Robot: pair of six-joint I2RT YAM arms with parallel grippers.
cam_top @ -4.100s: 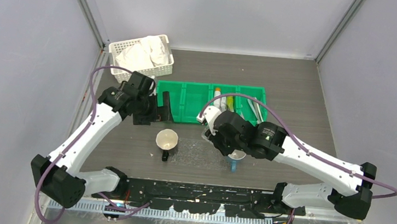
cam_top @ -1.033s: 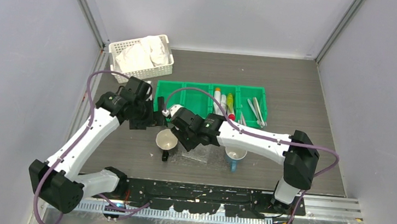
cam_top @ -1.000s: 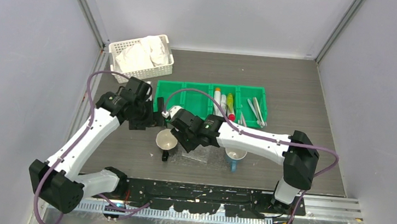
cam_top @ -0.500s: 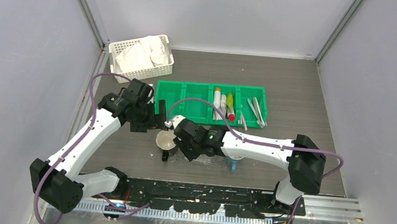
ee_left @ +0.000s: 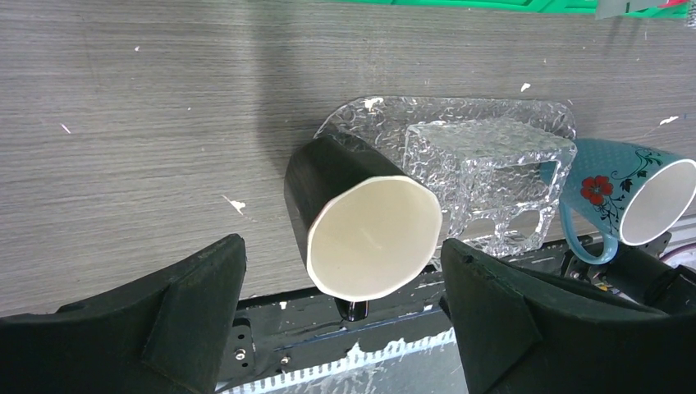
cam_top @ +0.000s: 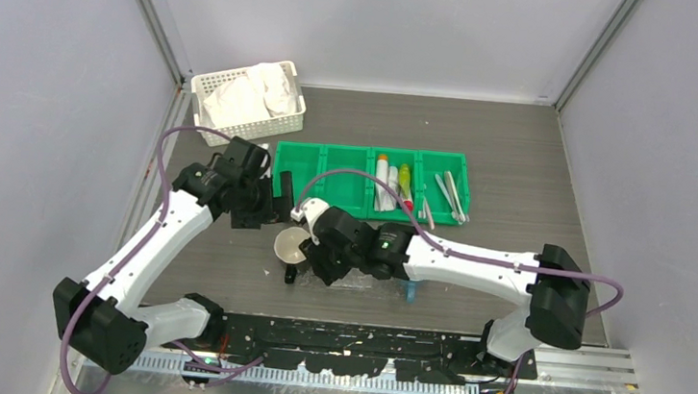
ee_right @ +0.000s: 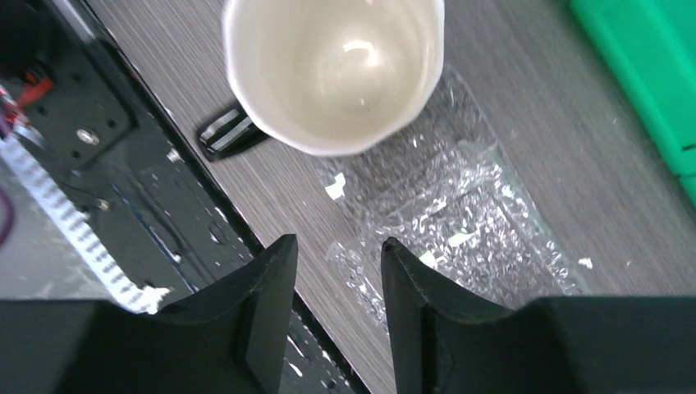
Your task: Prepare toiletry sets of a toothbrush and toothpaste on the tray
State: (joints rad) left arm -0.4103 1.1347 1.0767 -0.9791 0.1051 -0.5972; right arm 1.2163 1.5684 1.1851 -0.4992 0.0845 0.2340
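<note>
Low over the near edge of the desk, the right arm lies stretched leftward from its base at the near right corner, its right gripper (ee_right: 336, 246) hanging with fingers slightly parted and nothing between them, above the spot where a black mug (cam_top: 292, 245) meets the clear tray (ee_right: 447, 217). The tray lies flat near the middle of the near edge, between that mug and a blue flowered mug (ee_left: 636, 197). The left arm rises from the near left corner, its left gripper (ee_left: 341, 246) spread wide and bare, tilted over the black mug. Four seconds ago the right arm was folded with its wrist by the blue mug; it has since swept left across the tray, while the left arm has barely moved. Farther back, a green bin (cam_top: 322, 183) holds the toothpaste tubes (cam_top: 383, 176) and, at its right end, the toothbrushes (cam_top: 450, 195). A white basket (cam_top: 209, 87) sits at the far left corner of the dark wood-grain desk, within pale walls
</note>
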